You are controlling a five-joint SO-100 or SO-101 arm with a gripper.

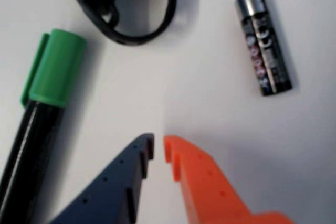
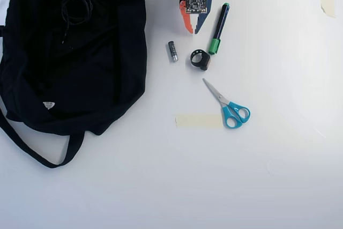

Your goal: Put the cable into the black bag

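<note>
The cable [image 2: 75, 10] lies coiled on the black bag [image 2: 107, 79], well off to one side of the gripper [image 1: 158, 148]. The gripper is nearly closed and empty above the tabletop [image 2: 278, 175], between a battery [image 1: 263, 49] and a marker [image 1: 44, 108], a watch [image 1: 126, 4] ahead.

Black bag [image 2: 102, 73], green-capped marker [image 2: 218, 28]

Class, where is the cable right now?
In the overhead view the cable lies coiled on the black bag, near its top, left of the battery.
</note>
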